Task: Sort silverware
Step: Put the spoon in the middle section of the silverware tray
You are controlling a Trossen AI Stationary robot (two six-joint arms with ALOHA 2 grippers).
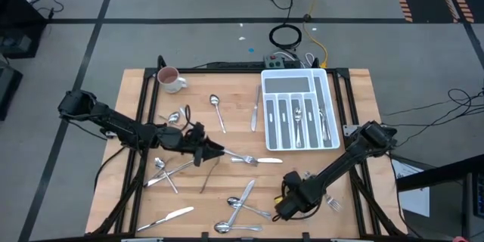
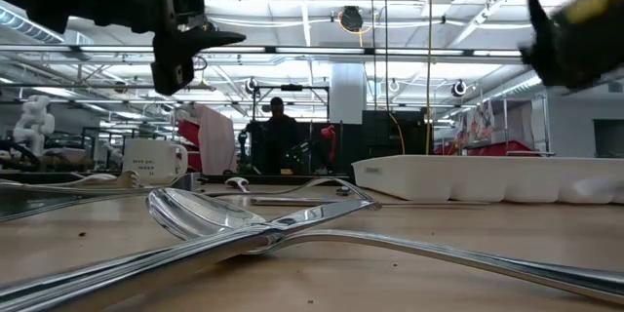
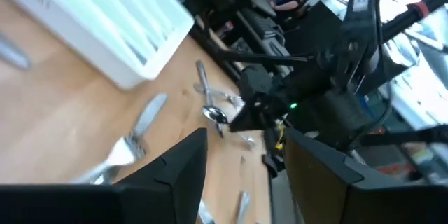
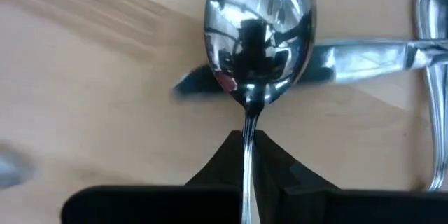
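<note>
Silverware lies scattered over the wooden table: a fork (image 1: 246,159) in the middle, spoons (image 1: 162,170) at the left, and a knife (image 1: 172,215) and spoons (image 1: 238,227) near the front edge. My right gripper (image 1: 290,204), pointing down near the front right, is shut on a spoon (image 4: 259,35). My left gripper (image 1: 215,151) hovers open and nearly level over the table's middle, with nothing between its fingers (image 3: 182,175). The white tray (image 1: 299,110) at the far right holds several pieces. My right gripper pinches the spoon's handle just behind the bowl (image 4: 246,129) between its two fingers, from above. The handle runs back between the fingers, and the bowl (image 4: 259,35) sticks out ahead of them, hollow side up. The bowl's shadow falls on the wood and on a knife (image 4: 364,56) below.
A white-and-pink mug (image 1: 170,79) stands at the far left. A spoon (image 1: 217,110) and a knife (image 1: 255,113) lie left of the tray. A fork (image 1: 333,204) lies right of my right gripper. Cables and a grey box (image 1: 276,62) sit behind the table.
</note>
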